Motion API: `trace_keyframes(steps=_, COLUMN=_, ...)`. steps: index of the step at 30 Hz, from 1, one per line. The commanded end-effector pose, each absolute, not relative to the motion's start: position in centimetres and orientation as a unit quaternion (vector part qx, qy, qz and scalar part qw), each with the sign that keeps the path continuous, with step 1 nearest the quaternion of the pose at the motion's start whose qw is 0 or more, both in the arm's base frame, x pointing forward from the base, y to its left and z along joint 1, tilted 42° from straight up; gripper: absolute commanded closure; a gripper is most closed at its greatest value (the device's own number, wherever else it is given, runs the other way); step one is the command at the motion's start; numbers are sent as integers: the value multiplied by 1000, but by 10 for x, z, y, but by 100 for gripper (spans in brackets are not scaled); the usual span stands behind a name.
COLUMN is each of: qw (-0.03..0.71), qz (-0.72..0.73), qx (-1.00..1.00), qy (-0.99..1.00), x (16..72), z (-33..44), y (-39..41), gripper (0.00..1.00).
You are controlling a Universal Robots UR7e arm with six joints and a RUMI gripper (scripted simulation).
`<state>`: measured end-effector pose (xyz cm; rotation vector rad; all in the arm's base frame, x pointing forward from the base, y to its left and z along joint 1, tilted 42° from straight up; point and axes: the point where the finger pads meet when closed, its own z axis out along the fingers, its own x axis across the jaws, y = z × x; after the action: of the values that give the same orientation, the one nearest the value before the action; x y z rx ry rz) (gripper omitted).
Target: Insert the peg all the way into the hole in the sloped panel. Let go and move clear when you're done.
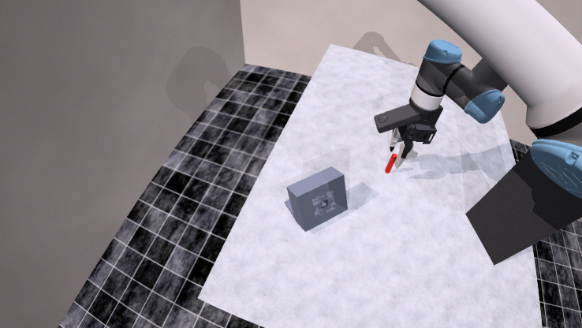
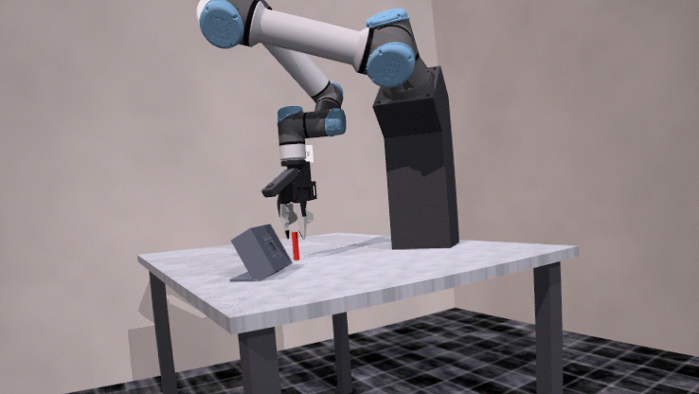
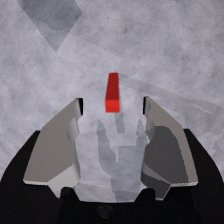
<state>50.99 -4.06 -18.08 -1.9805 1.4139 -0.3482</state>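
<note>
Pale marbled grey counter (image 2: 440, 274) on dark legs, above a black tiled floor (image 1: 154, 203). At the counter's far edge, a tall dark grey pedestal (image 2: 421, 195) carrying a white and grey jointed arm (image 2: 308, 36) with blue joint caps. Arm reaching out over the counter, wrist pointing straight down. Nearer the front of the counter, a grey-blue sloped panel (image 1: 304, 203) with a small square hole (image 1: 323, 204) in its tilted face, leaning back on a thin foot. Just beside the panel, apart from it: a slim red rectangular peg (image 2: 295, 245) standing upright on the counter. Directly above the peg, a black two-jaw tool (image 2: 295, 225) with pale grey fingers, partly closed, fingertips level with the peg's top on either side. Small gaps visible between fingers and peg in the wrist view; nothing gripped. Hole unfilled.
</note>
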Motion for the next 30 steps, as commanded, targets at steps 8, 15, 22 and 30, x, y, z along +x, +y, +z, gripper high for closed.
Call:
trace_keyframes(steps=8, qw=335, qz=-134, qx=-759, qy=543, x=510, z=-180, y=-41, gripper=73)
trace_keyframes(steps=15, qw=335, qz=-134, qx=-759, qy=543, x=510, z=-180, y=-41, gripper=83)
trace_keyframes(steps=22, qw=335, qz=-134, qx=-759, qy=543, x=510, z=-180, y=-41, gripper=90)
trace_keyframes(steps=30, qw=335, qz=-134, qx=-758, qy=543, x=504, z=-172, y=-45, gripper=100)
